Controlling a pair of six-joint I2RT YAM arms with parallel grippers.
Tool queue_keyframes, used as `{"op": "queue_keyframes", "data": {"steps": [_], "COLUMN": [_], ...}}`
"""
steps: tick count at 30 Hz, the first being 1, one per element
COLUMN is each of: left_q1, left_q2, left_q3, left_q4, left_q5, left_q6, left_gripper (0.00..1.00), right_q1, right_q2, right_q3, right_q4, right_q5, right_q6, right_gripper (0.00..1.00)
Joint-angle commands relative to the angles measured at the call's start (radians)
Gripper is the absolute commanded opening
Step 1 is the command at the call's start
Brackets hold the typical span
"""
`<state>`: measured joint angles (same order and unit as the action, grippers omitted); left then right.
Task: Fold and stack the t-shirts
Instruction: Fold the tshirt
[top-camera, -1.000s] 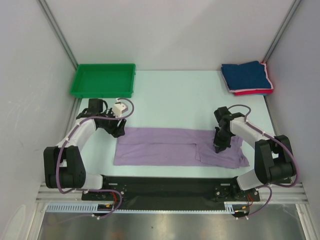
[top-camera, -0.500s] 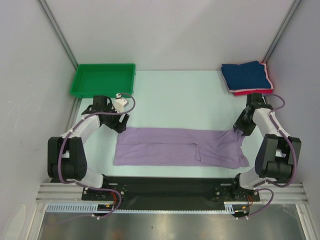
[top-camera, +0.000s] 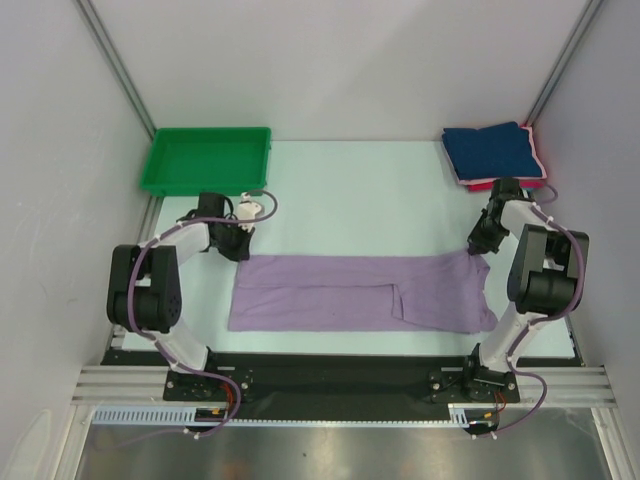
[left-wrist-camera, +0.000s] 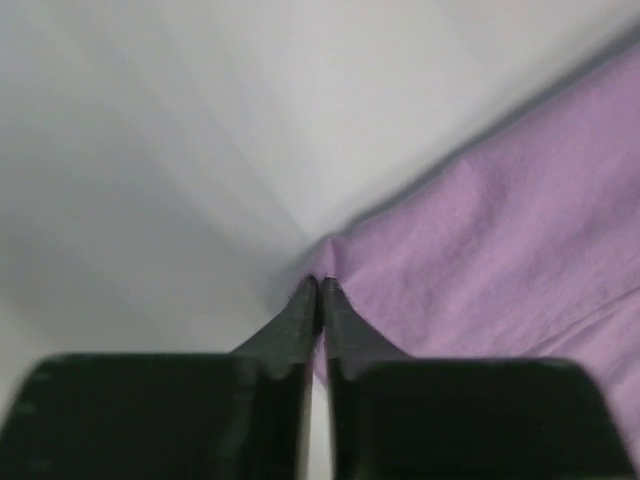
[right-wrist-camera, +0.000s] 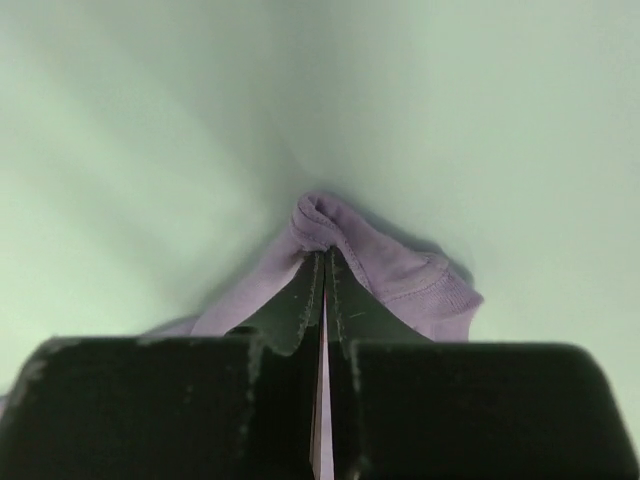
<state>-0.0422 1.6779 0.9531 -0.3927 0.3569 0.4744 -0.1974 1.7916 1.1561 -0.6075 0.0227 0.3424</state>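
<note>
The pale lavender t-shirt (top-camera: 350, 290) lies as a long flat band across the near part of the table. My left gripper (top-camera: 239, 249) is at its far left corner, and the left wrist view shows the gripper (left-wrist-camera: 320, 287) shut, pinching the corner of the lavender cloth (left-wrist-camera: 500, 250). My right gripper (top-camera: 478, 248) is at the far right corner. In the right wrist view that gripper (right-wrist-camera: 323, 258) is shut on a bunched lavender hem (right-wrist-camera: 400, 275). A folded navy t-shirt (top-camera: 495, 150) rests on a pink-red t-shirt (top-camera: 492, 185) at the back right.
A green plastic tray (top-camera: 205, 187) stands at the back left, just beyond the left arm. White walls close in the table on both sides and at the back. The black rail holding the arm bases runs along the near edge.
The right gripper left the shirt's right part, swung to its far right corner and shut on the hem. The left gripper settled on the far left corner and shut.
</note>
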Motion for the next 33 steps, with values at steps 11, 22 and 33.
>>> {"op": "queue_keyframes", "data": {"steps": [11, 22, 33], "left_q1": [0.125, 0.188, 0.142], "left_q2": [-0.167, -0.323, -0.196], "left_q3": [-0.112, -0.185, -0.047], "left_q4": [-0.095, -0.17, -0.135], "left_q5": [0.008, -0.021, 0.08], "left_q6": [0.073, 0.115, 0.035], "left_gripper": [0.0, 0.37, 0.6], "right_q1": [0.052, -0.016, -0.069], "right_q2": [0.124, -0.204, -0.475], "right_q3": [0.253, 0.059, -0.39], "right_q4": [0.045, -0.118, -0.031], "right_q5": [-0.093, 0.046, 0.051], "right_q6": [-0.011, 0.136, 0.291], "right_gripper": [0.34, 0.5, 0.5]}}
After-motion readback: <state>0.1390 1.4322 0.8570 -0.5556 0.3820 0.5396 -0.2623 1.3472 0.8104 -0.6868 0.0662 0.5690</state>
